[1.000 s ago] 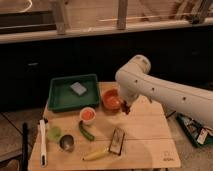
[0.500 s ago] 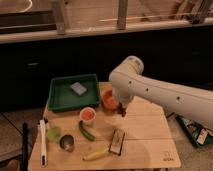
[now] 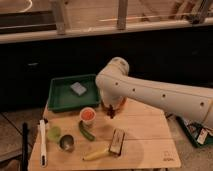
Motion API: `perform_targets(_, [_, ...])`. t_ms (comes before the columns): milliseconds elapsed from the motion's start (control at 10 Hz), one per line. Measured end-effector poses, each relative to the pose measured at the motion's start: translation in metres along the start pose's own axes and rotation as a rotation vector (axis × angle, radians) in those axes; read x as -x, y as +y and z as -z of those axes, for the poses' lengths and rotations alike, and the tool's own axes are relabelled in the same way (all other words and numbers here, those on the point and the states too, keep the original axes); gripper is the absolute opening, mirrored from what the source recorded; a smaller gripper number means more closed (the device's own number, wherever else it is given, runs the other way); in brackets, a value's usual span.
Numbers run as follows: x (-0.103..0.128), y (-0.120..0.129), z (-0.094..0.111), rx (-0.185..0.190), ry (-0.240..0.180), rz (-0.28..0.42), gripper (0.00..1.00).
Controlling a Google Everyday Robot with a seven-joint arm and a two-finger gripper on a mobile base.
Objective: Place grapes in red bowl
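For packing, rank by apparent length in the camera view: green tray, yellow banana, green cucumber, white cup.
Longest: green rectangular plastic tray.
Then yellow banana and dark green cucumber, too alike to rank.
Shortest: small white cup with orange inside.
The gripper hangs by the round orange-red bowl.

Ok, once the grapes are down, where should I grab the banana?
Probably across its middle, coming straight down: the banana lies flat near the front edge of the table, and its right end sits close to the dark block. The claw, shut on the grapes, hangs by the red bowl.
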Motion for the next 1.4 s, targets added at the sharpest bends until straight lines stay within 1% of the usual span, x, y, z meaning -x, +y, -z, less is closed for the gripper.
perform_targets(200, [0.015,-0.031,0.005,-0.005,-0.004,0.052,0.00])
perform_targets(400, [0.023,-0.045,0.007,-0.002,-0.010,0.084,0.00])
perform_targets(500, [0.029,-0.051,0.007,-0.001,-0.015,0.112,0.00])
perform_targets(700, [0.034,-0.055,0.008,0.001,-0.017,0.135,0.00])
perform_targets(800, [0.040,-0.074,0.009,-0.009,-0.018,0.164,0.00])
perform_targets(900, [0.043,-0.085,0.010,-0.012,-0.018,0.181,0.00])
perform_targets(1100, [0.049,-0.099,0.012,-0.013,-0.021,0.219,0.00])
perform_targets(1300, [0.054,-0.110,0.011,-0.011,-0.033,0.261,0.00])
perform_targets(1400, [0.057,-0.120,0.011,-0.019,-0.038,0.283,0.00])
